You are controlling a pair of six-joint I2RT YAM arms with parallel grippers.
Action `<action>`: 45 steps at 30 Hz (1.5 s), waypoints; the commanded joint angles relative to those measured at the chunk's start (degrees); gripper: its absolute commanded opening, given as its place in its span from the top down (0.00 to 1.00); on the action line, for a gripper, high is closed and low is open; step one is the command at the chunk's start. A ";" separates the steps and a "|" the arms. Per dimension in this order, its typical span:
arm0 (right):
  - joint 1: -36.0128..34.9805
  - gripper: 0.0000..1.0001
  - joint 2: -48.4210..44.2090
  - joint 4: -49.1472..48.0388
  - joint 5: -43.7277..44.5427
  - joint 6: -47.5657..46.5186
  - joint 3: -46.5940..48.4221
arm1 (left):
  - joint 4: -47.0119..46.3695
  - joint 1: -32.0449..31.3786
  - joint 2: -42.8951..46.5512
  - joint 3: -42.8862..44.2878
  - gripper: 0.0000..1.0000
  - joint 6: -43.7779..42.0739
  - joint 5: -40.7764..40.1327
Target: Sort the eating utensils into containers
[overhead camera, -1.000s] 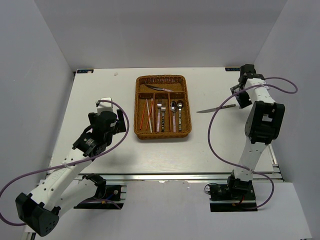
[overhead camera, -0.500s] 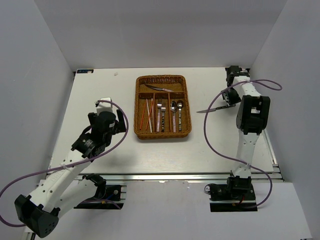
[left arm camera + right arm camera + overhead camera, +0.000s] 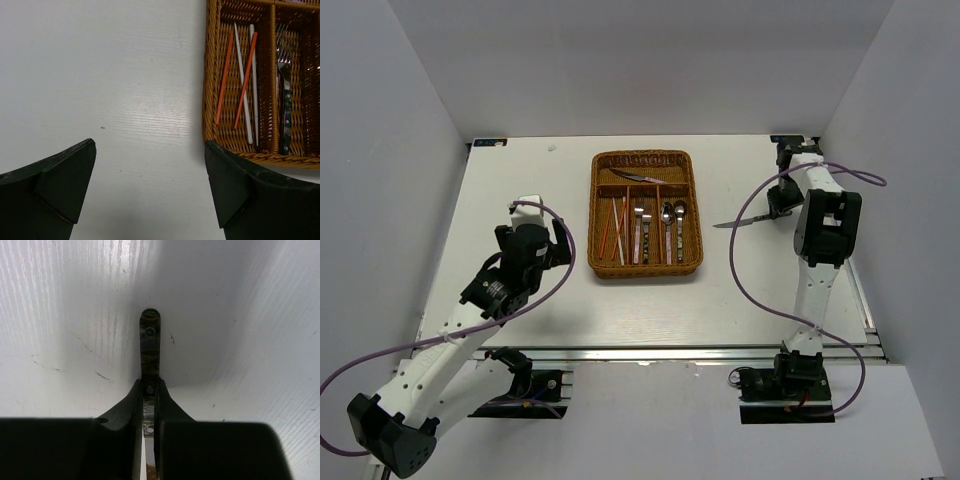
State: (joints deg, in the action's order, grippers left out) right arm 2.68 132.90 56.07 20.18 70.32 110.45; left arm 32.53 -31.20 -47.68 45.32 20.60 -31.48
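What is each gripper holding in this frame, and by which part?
The right gripper is shut on a silver-bladed knife, pinching its dark mottled handle; the handle's end pokes past the fingers. The left gripper is open, empty.

A robotics lab bench: a white tabletop (image 3: 520, 180) walled by plain grey panels (image 3: 640, 70) on three edges, with a left arm (image 3: 440, 345) and a right arm (image 3: 817, 290) bolted to a metal rail (image 3: 650, 352) at its near edge.

Golden-brown woven wicker tray (image 3: 593, 230) on a white table (image 3: 520, 180), holding orange-red and white chopsticks (image 3: 245, 80). Right of it, a knife (image 3: 150, 340) with silver blade and dark mottled handle. Purple cables (image 3: 733, 260).
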 commanded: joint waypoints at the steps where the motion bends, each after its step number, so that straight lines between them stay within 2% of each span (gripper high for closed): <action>1: 1.01 0.95 6.58 6.06 -3.39 1.57 0.11 | -0.45 0.35 1.63 -0.41 0.02 0.05 0.11; 2: 1.10 1.00 6.93 6.59 -3.48 1.48 0.46 | -0.37 0.26 1.63 -0.32 0.02 0.05 0.02; 7: 1.28 1.00 2.90 3.09 -4.89 1.57 -1.47 | -0.45 0.26 1.71 -0.50 0.02 0.05 0.20; 17: -0.13 1.00 -15.10 -6.85 0.73 -1.68 -0.85 | -0.37 0.26 1.54 -0.41 0.02 0.05 -0.16; 22: -0.92 1.00 -21.71 -11.50 -0.66 0.86 -8.38 | -0.45 0.35 0.66 -0.32 0.02 -0.03 -0.07; 26: -2.59 1.00 -27.07 -21.96 -5.33 6.22 -14.56 | -0.28 0.35 -0.04 -0.23 0.02 -0.03 -0.16; 27: -6.16 1.00 -27.43 -23.28 -5.33 7.45 -15.00 | -0.28 0.35 -0.04 -0.23 0.02 -0.03 -0.24; 30: -12.05 1.00 -25.95 -24.17 -2.88 12.63 -12.03 | -0.19 0.35 0.13 -0.23 0.02 0.05 -0.68; 35: -19.02 1.00 -17.34 -24.17 -1.11 27.19 -5.26 | -0.02 0.35 0.31 -0.32 0.02 0.23 -1.30; 37: -22.52 1.00 -12.09 -22.69 0.29 31.78 2.79 | -0.10 0.35 0.57 -0.32 0.02 0.23 -1.30; 38: -22.54 1.00 -9.88 -21.81 0.29 31.80 2.84 | -0.10 0.35 0.66 -0.32 0.02 0.23 -1.21; 40: -24.64 1.00 -6.09 -20.22 0.64 34.78 10.55 | -0.10 0.35 0.83 -0.32 0.02 0.23 -1.12; 45: -28.42 1.00 1.48 -25.21 4.15 36.72 15.49 | -0.28 0.35 1.27 -0.41 0.02 0.14 -0.51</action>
State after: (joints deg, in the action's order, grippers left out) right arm -24.82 133.40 33.39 19.51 101.82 122.48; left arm 32.56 -31.18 -47.81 45.32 20.62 -31.94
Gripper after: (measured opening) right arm 0.146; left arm 0.983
